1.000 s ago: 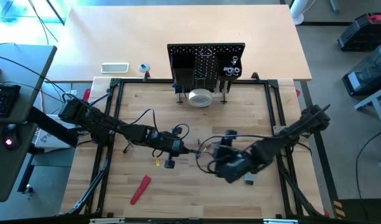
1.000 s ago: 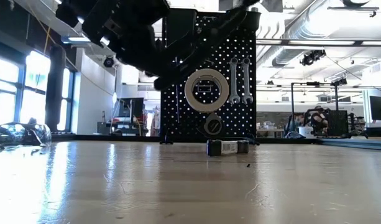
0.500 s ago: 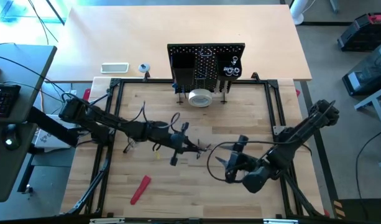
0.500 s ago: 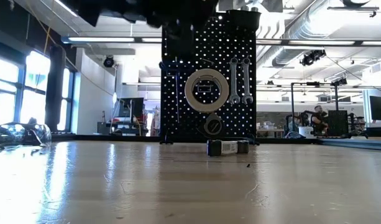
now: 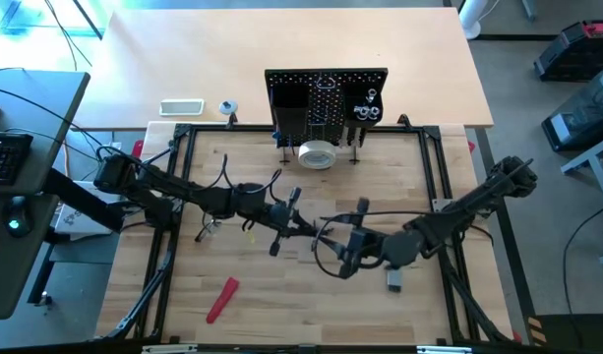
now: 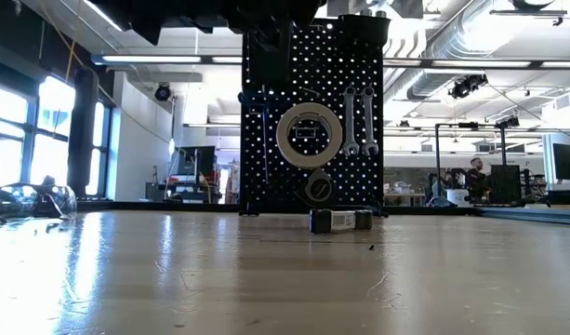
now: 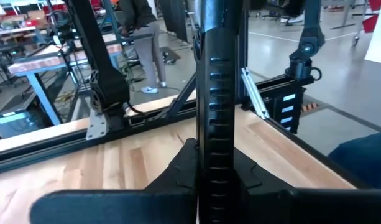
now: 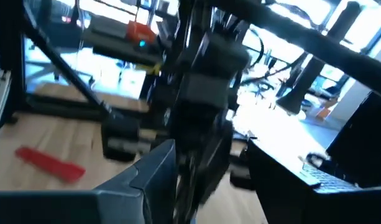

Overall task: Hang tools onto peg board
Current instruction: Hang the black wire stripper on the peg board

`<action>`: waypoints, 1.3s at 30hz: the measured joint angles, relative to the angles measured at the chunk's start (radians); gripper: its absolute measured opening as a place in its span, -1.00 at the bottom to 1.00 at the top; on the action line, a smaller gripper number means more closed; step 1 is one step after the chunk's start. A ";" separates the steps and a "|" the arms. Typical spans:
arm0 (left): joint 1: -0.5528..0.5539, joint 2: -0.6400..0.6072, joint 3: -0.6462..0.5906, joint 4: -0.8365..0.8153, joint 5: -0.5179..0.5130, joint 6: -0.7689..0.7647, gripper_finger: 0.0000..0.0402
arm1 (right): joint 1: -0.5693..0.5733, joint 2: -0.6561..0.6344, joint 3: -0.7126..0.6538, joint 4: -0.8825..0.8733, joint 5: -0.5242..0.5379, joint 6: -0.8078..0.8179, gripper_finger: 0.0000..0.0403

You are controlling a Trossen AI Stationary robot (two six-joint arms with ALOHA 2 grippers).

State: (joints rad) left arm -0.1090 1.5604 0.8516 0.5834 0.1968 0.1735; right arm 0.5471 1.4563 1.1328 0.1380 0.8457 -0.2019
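Standing upright at the bench's far edge, the black perforated peg board (image 5: 326,98) carries two silver wrenches (image 6: 358,119) and a white tape roll (image 6: 308,134). The left hand (image 5: 299,226), pressed together, has advanced toward the bench centre. The right hand (image 5: 332,258), spread, has swung back beside it.

1. We see the peg board (image 5: 326,98) at the bench's (image 5: 252,172) far edge, tape roll (image 5: 317,154) before it.
2. A red-handled tool (image 5: 221,299) lies front-left.
3. A small tape measure (image 5: 393,281) lies front-right.
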 joint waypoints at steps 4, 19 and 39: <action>0.000 0.000 0.000 0.006 0.000 0.013 -0.91 | -0.011 -0.001 0.000 0.073 -0.023 -0.057 -0.08; 0.011 0.000 0.000 0.067 0.011 0.058 -0.91 | -0.023 -0.013 0.006 0.079 -0.108 -0.084 -0.95; 0.034 -0.023 0.000 0.100 -0.068 0.027 0.01 | -0.050 -0.013 0.312 -0.310 -0.071 -0.095 -0.99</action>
State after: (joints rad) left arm -0.0754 1.5378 0.8520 0.6830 0.1289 0.2004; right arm 0.4969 1.4429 1.4452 -0.1715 0.7746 -0.2972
